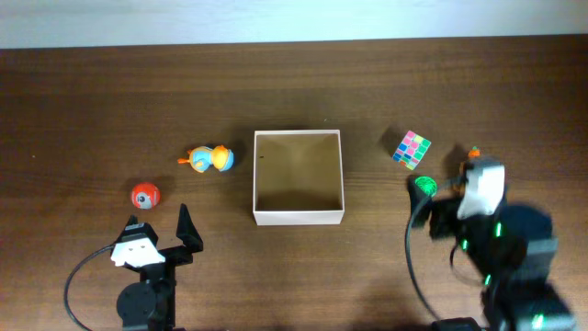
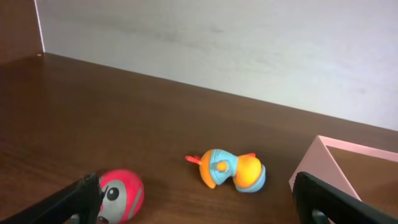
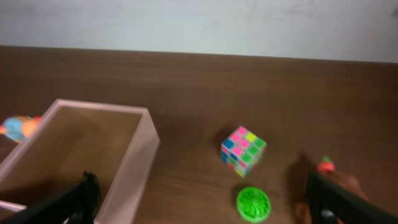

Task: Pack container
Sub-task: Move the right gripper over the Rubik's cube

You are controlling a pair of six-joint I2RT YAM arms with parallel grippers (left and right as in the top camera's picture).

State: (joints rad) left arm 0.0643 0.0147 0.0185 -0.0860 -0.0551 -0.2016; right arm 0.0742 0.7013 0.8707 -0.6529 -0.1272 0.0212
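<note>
The container point(image 1: 299, 217) is a square shallow box with white walls and a tan inside, and it stands empty at the table's middle. It also shows in the left wrist view point(image 2: 323, 163) and the right wrist view point(image 3: 134, 165). A red ball toy point(image 1: 145, 195) point(image 2: 121, 195) and a blue-orange duck toy point(image 1: 208, 160) point(image 2: 227, 170) lie to its left. A coloured cube point(image 1: 412, 149) point(image 3: 243, 149), a green ball point(image 1: 424, 185) point(image 3: 253, 203) and a small orange toy point(image 1: 474, 153) point(image 3: 326, 165) lie to its right. My left gripper point(image 1: 161, 225) point(image 2: 199, 211) is open and empty, just short of the red ball. My right gripper point(image 1: 441, 191) point(image 3: 202, 208) is open beside the green ball.
The dark wooden table ends at a pale wall point(image 1: 294, 18) along the far side. Black cables point(image 1: 413, 267) trail from both arms near the front edge.
</note>
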